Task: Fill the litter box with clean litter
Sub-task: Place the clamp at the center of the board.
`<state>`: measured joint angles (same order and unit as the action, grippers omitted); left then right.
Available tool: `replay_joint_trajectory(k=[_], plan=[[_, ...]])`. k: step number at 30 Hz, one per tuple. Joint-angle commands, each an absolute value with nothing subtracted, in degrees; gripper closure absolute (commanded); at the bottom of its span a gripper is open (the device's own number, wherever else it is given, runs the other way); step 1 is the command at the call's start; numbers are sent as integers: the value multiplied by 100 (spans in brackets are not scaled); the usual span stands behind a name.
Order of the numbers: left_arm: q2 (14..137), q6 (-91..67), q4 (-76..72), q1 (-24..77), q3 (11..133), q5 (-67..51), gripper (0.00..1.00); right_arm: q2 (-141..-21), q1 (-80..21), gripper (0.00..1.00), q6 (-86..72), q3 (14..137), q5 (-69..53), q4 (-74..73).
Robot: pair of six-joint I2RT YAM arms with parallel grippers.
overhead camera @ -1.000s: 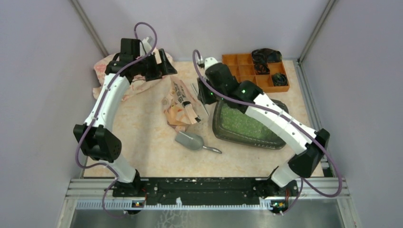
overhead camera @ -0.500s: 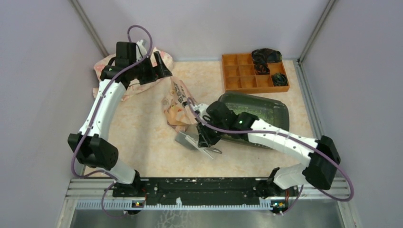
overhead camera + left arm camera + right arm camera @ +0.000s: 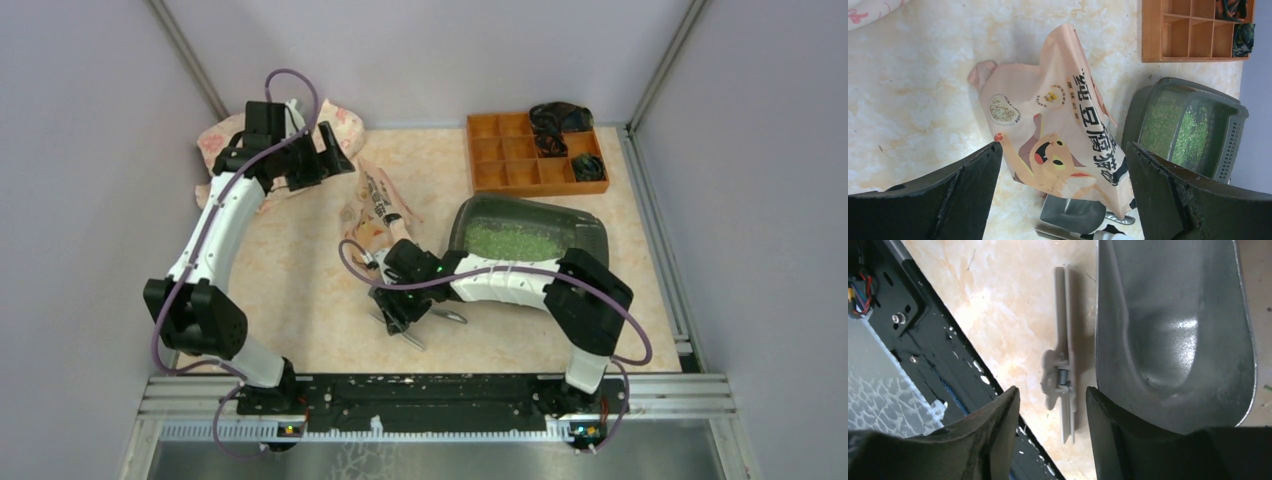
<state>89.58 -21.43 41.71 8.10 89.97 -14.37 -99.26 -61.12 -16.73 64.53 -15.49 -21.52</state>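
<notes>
The litter box (image 3: 585,232) is a dark tray at the right of the table, with green clean litter (image 3: 512,243) spread inside. It also shows in the left wrist view (image 3: 1233,135), with the litter (image 3: 1158,122). My right gripper (image 3: 398,308) is open, low over the table left of the box. Its jaws (image 3: 1050,392) straddle a small grey clip (image 3: 1064,370), right beside the grey metal scoop (image 3: 1173,325). My left gripper (image 3: 325,155) is open and empty at the back left, high above the peach printed bag (image 3: 1058,115).
The bag (image 3: 375,208) lies between both grippers. An orange organiser tray (image 3: 505,150) stands at the back right. A pink cloth (image 3: 225,140) lies at the back left. The black base rail (image 3: 898,305) runs close beside my right gripper.
My right arm swung from the litter box's far left end forward and left, down to the scoop, carrying the clip. My left gripper drifted slightly left.
</notes>
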Motion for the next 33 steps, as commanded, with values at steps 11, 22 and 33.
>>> replay_joint_trajectory(k=[11, 22, 33], plan=[[8387, -2334, 3788, 458, 8694, -1112, 1, -9450, -5616, 33, -984, 10004, -888, -4284], [8236, -2273, 3716, 265, 8471, -1064, 1, -12791, -5337, 33, -307, 13952, 918, -5059], [8025, -2241, 3608, 237, 8107, -1221, 1, -12813, -4931, 34, -270, 13722, 1226, -4364]])
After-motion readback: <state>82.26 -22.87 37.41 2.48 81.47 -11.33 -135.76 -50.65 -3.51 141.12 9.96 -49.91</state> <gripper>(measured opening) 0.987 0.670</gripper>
